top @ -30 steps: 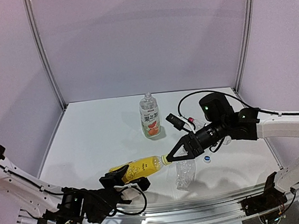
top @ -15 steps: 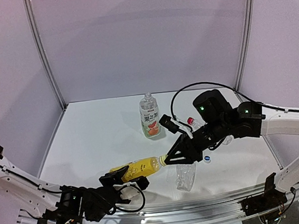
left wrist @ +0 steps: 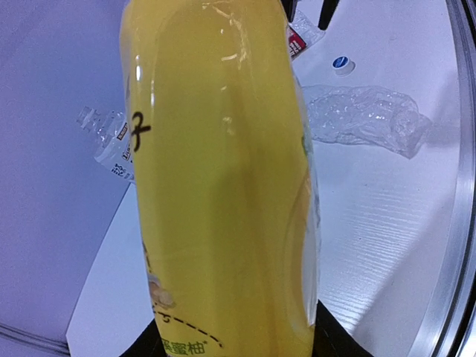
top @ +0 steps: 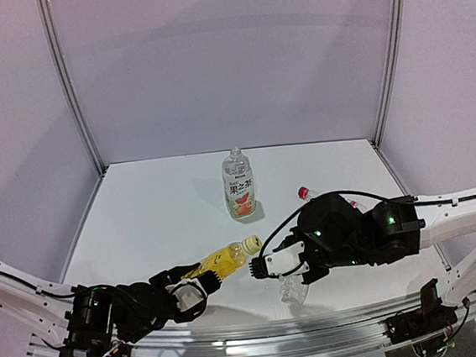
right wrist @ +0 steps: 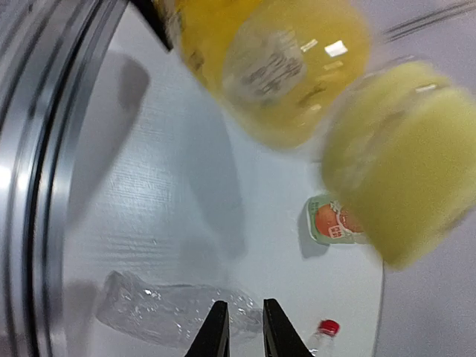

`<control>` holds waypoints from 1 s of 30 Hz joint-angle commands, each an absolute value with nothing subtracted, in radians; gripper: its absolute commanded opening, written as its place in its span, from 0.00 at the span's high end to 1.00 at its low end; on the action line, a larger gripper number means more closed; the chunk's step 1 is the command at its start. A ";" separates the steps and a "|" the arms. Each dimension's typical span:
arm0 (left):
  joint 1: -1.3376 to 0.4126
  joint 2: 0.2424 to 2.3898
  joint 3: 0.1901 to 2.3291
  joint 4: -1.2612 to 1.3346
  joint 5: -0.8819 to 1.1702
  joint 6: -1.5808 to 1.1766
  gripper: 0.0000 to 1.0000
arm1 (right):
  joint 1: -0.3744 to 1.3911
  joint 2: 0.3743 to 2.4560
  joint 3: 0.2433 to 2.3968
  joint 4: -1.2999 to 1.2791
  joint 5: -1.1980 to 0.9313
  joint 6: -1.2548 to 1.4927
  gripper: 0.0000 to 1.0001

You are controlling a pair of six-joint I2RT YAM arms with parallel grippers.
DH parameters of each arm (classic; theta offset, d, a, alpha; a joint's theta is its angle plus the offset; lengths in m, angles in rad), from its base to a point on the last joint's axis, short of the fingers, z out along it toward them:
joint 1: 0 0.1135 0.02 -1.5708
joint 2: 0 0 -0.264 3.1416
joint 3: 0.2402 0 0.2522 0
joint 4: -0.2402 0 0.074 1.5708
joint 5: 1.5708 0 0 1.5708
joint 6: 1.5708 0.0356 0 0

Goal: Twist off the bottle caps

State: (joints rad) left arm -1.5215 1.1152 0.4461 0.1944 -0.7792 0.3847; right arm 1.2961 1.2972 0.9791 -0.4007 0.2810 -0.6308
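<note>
Clamped around the yellow bottle (top: pixel 219 265), my left fingers (left wrist: pixel 333 346) hold it by its lower body, clear of the table (top: pixel 148 212), with the neck tilted up toward the right. My right fingers (right wrist: pixel 216 332) are pressed nearly together with nothing between them, near the bottle's mouth.

The top view shows the yellow cap (top: pixel 251 245) sitting on the neck. My left wrist view is filled by the bottle's yellow side, and the neck is cut off at the upper edge. In my right wrist view the cap is a blurred pale-yellow blob at upper right, apart from my fingertips.

My left wrist view shows a blue-and-white cap (left wrist: pixel 342 64) lying loose on the table just beyond the crumpled clear bottle (left wrist: pixel 364 119). From above, my right arm (top: pixel 353 236) covers that cap, and only part of the crumpled bottle shows beneath it.

The fruit-label bottle (top: pixel 239 185) stands upright toward the back of the table. I cannot make out what kind of cap it has. A red cap (top: pixel 304 192) peeks out behind my right arm, with its bottle mostly hidden. From above, my right fingertips are hard to pick out against the dark wrist.
</note>
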 commanded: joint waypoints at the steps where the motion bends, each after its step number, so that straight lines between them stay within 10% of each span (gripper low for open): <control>1: -1.517 1.108 0.456 0.198 -0.740 0.344 1.00 | 1.323 1.258 0.941 -0.285 0.486 -0.889 0.77; 6: -1.518 1.111 0.459 0.199 -0.761 0.340 1.00 | 1.322 1.183 0.953 -0.262 0.355 -0.666 0.62; 12: -1.515 1.109 0.455 0.212 -0.808 0.333 1.00 | 1.312 1.042 1.040 -0.330 0.147 -0.188 0.21; 21: -1.548 1.200 0.481 0.240 -0.920 0.415 1.00 | 1.081 1.226 1.245 -0.569 -0.219 0.488 0.24; 30: -1.563 1.280 0.497 0.268 -0.957 0.451 1.00 | 1.032 1.362 1.253 -0.619 -0.379 0.559 0.25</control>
State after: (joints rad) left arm -1.5600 1.2709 0.4698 0.2356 -0.9279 0.4328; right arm 1.0359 1.3216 1.2449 -0.5507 -0.2813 0.4896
